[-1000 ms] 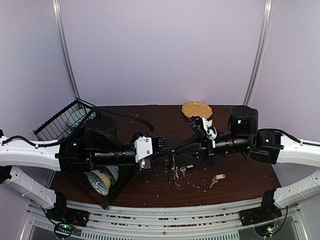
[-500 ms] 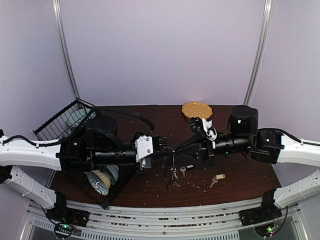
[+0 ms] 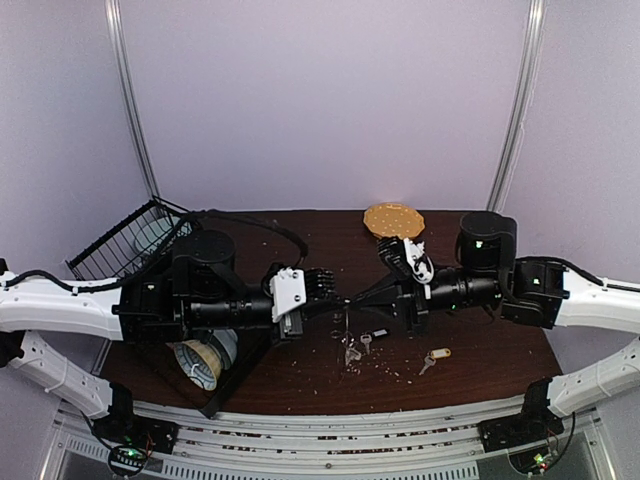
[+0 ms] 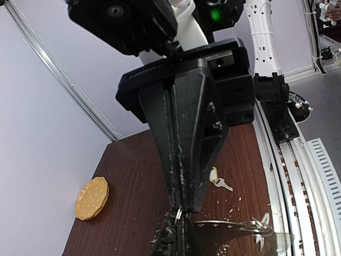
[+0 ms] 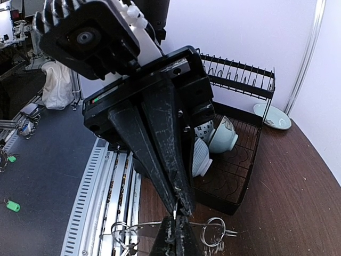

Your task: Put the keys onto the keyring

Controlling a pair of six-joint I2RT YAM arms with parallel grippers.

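Note:
My left gripper (image 3: pixel 337 304) and right gripper (image 3: pixel 353 302) meet tip to tip above the table's middle, both shut on the keyring (image 3: pixel 346 330). It is a thin silver loop that hangs down from the tips, with small metal pieces at its low end. In the left wrist view my own fingers (image 4: pixel 171 240) pinch a small ring, and the loop (image 4: pixel 240 226) runs off to the right. The right wrist view shows the same wire (image 5: pixel 149 226) crossing my shut fingers (image 5: pixel 184 240). The yellow-tag key (image 3: pixel 434 357) (image 4: pixel 217 179) lies on the table at the right. A black-tagged key (image 3: pixel 376 335) lies near the middle.
A black wire dish rack (image 3: pixel 125 240) (image 5: pixel 240 176) with bowls (image 5: pixel 222 136) stands at the back left. A round yellow-tan dotted disc (image 3: pixel 393 218) (image 4: pixel 91 198) lies at the back. A patterned cup (image 3: pixel 200 362) sits under the left arm. Crumbs dot the wooden tabletop (image 3: pixel 480 350).
My right gripper's jaws have closed fully at the left gripper's tips. The hanging keyring has swung a little below them. Both arms stay where they were.

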